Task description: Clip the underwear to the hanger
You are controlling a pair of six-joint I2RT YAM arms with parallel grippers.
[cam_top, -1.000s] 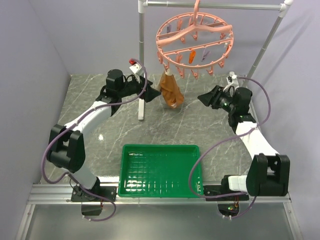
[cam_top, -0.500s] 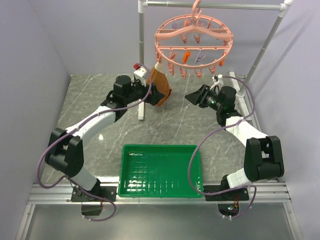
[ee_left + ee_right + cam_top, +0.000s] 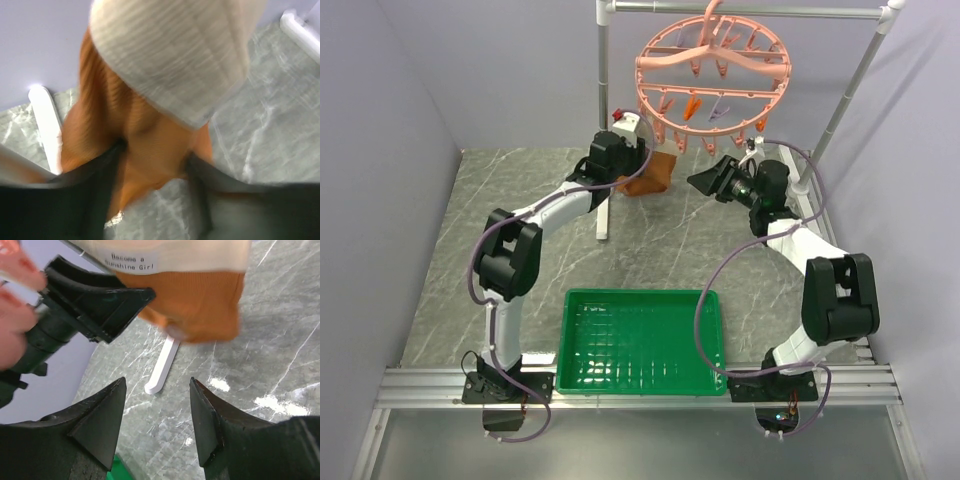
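The rust-orange underwear (image 3: pixel 656 172) hangs bunched under the near left rim of the salmon-pink hanger (image 3: pixel 712 65), which hangs by its hook from the rack's top bar. My left gripper (image 3: pixel 636 166) is closing on the underwear. In the left wrist view orange fabric (image 3: pixel 150 140) fills the gap of the left gripper (image 3: pixel 155 156), with the cream waistband (image 3: pixel 170 55) above. My right gripper (image 3: pixel 705 181) stands open just right of the underwear, nothing between its fingers. The right wrist view shows the right gripper (image 3: pixel 157 385) below the underwear (image 3: pixel 200 305), with the left gripper (image 3: pixel 95 305) beside it.
The grey metal rack's left post (image 3: pixel 605 100) stands just behind my left gripper, its white foot (image 3: pixel 604 215) lying on the marble table. The right post (image 3: pixel 850 90) slants behind my right arm. A green tray (image 3: pixel 640 340) lies at the near middle.
My left arm swung right and down to the hanging underwear, and its fingers closed in on it. The underwear rose and bunched up. My right gripper moved left, closer to it.
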